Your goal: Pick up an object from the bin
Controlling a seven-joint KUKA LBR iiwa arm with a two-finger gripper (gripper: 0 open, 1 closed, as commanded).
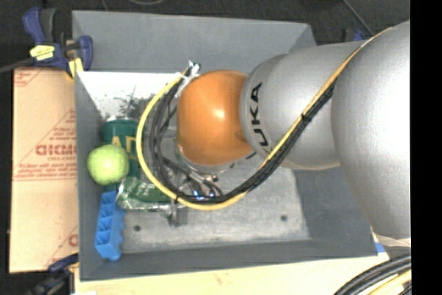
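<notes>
1. The end effector is seen low in the bin, at the near side of its floor, where its grey tip shows from under the wrist's orange cover and the looped cables.
2. The step in hand is judged to be the closing-in on a thing. To do it well, the tip is best centred over one thing alone and brought straight down, so that neighbours are not dragged along or nudged against the left wall.
3. How far the end effector is open cannot be told, since most of it is hidden beneath the wrist. Nothing can be seen held in it.
4. Just beside the tip, to its left, a crumpled green-and-white packet is found. It is the nearest thing, and its right end appears to touch the tip or lie partly under it, though the cables make this uncertain.
5. A blue plastic piece with a toothed edge is laid along the left wall, near the packet's lower left. A flat, thin thing like this is judged harder to grasp from above.
6. A yellow-green ball is set against the left wall above the packet. It is likely to roll if it is brushed.
7. A dark green can is seen behind the ball, partly covered by it.
8. Farthest off, dark crumbs are scattered in the back left corner, well apart from the tip.
</notes>
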